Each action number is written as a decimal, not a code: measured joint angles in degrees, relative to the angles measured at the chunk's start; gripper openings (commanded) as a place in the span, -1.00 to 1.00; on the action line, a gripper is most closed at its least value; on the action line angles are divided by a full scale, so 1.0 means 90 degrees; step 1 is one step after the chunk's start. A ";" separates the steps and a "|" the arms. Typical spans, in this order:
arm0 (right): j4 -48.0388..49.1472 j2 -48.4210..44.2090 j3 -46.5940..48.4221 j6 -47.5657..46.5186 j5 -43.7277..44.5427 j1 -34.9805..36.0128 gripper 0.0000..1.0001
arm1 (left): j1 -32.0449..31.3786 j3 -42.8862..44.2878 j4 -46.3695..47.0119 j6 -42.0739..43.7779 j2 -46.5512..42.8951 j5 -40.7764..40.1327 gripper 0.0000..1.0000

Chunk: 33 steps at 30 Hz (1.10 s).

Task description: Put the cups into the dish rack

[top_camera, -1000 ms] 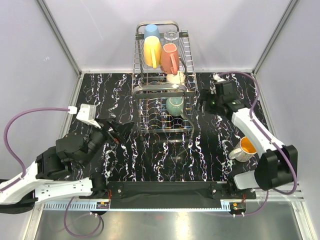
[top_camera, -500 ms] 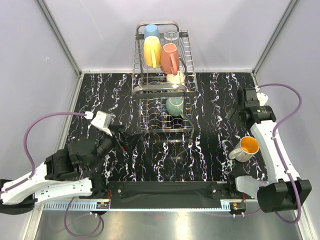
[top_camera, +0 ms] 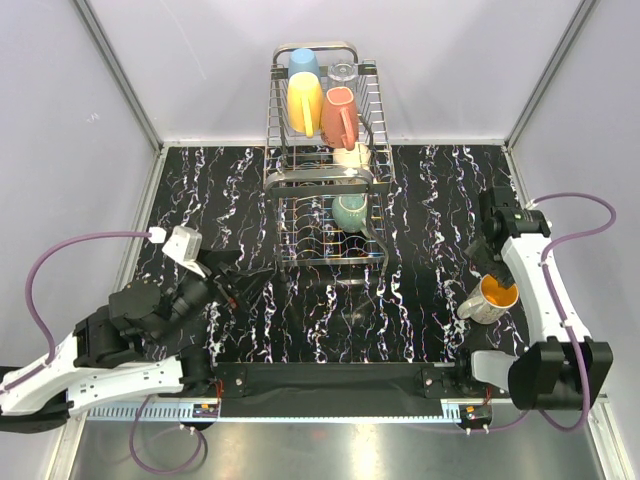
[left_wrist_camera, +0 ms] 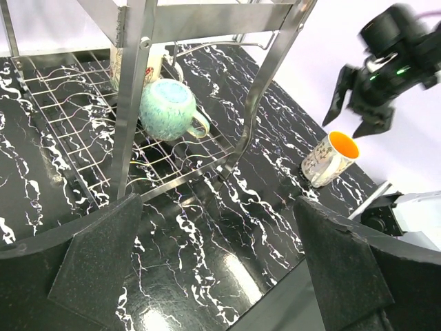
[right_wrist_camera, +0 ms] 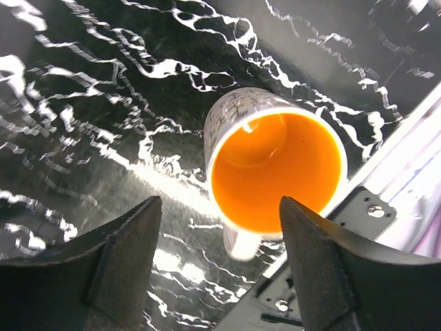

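A white patterned mug with an orange inside (top_camera: 488, 298) stands upright on the table at the right. My right gripper (top_camera: 490, 267) hovers just above it, open; in the right wrist view the mug (right_wrist_camera: 275, 172) lies below the spread fingers of that gripper (right_wrist_camera: 220, 207), untouched. The dish rack (top_camera: 275, 120) stands at the back centre. Its upper shelf holds a light blue tumbler (top_camera: 303, 63), a clear glass (top_camera: 343, 72), a yellow cup (top_camera: 305, 100) and a salmon-pink cup. A teal cup and a cream cup (top_camera: 350, 154) are on the lower tier. My left gripper (top_camera: 228, 272) is open and empty, left of the rack.
In the left wrist view I see the rack's chrome post (left_wrist_camera: 131, 83), the teal cup (left_wrist_camera: 167, 109), the orange-lined mug (left_wrist_camera: 331, 158) and the right gripper (left_wrist_camera: 362, 110) above it. Metal frame posts and white walls enclose the black marbled table (top_camera: 400, 320).
My right arm swung from beside the rack out to the right, then came toward me over the orange-lined mug, its jaws narrowing slightly. The left arm barely moved.
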 measured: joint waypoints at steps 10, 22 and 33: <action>0.1047 0.0527 -0.1066 0.0019 -0.0442 -0.0525 0.26 | 0.0000 0.0000 -0.0097 0.0017 -0.0087 0.0005 0.98; 0.1843 0.0634 -0.1387 -0.0294 -0.0733 -0.0619 -1.00 | 0.0000 0.0294 -0.0231 -0.0231 0.0369 0.0180 0.98; 0.1877 -0.0682 -0.0107 -0.1484 -0.2322 -0.0629 -1.00 | 0.0000 0.1071 -0.0095 -0.0704 0.1377 0.0692 0.97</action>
